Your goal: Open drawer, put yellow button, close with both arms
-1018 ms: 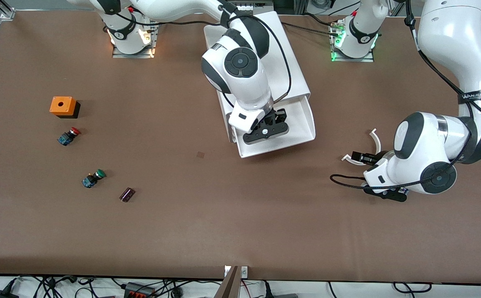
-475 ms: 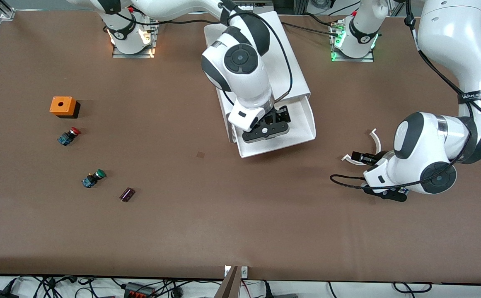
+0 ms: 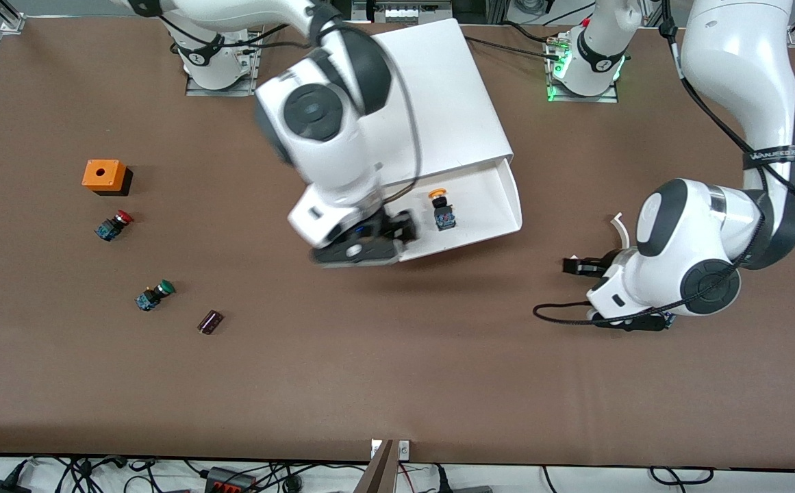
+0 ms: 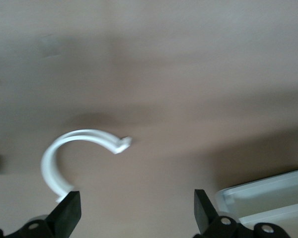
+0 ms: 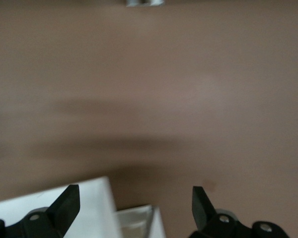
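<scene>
Yellow-capped push button [image 3: 441, 207] is lying in the pulled-out shallow white plastic drawer [image 3: 500, 205], both spread-jawed grippers, right [image 3: 370, 239] moving past its corner, left [image 3: 578, 266] beside it, are in the air, not pushing it.

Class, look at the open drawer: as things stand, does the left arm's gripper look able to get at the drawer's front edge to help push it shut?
Probably yes. The left gripper hangs open over bare table toward the left arm's end, beside the drawer, with only a white curved piece nearby. The right gripper is moving high past the drawer's other corner.
</scene>
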Controlling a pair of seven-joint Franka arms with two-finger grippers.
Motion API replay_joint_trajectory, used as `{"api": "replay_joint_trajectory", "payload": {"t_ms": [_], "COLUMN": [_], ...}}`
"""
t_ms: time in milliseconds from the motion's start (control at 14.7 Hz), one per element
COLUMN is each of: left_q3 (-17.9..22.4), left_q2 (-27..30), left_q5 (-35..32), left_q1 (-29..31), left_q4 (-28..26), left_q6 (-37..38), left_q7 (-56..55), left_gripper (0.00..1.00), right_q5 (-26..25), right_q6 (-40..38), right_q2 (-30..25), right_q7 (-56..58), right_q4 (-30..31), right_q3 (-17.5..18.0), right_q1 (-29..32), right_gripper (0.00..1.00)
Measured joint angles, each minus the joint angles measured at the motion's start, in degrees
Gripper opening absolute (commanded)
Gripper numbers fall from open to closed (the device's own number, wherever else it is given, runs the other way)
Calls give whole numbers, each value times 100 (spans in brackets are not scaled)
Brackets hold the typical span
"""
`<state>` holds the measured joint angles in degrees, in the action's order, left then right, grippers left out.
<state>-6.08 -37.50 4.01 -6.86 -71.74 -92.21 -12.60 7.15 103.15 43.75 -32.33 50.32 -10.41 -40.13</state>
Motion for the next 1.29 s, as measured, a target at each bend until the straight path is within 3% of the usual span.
{"api": "replay_joint_trajectory", "payload": {"t_ms": [136, 271, 611, 1290], "left_q3": [-17, -36, -40, -49], "left_q2": [4, 4, -1, 117], "left_q5": [321, 385, 382, 296], "left_q1": [-140, -414, -1148, -1759], "left_q4": [0, 0, -141, -568], "left_q6": [-318, -503, -1034, -1217], "left_q7": [-548, -1145, -1935, -2879], "left_gripper": [100, 100, 100, 100], "right_q5": [-9, -23, -16, 67], "right_q6": [-227, -475, -1280, -2083], "right_q2": [1, 2, -80, -767], "right_q7": [486, 1134, 2198, 3157], "right_q4": [5, 12, 11, 29], "right_q3": [-373, -516, -553, -559], "right_q1": [218, 578, 1622, 2807], "right_gripper": [100, 100, 100, 100]}}
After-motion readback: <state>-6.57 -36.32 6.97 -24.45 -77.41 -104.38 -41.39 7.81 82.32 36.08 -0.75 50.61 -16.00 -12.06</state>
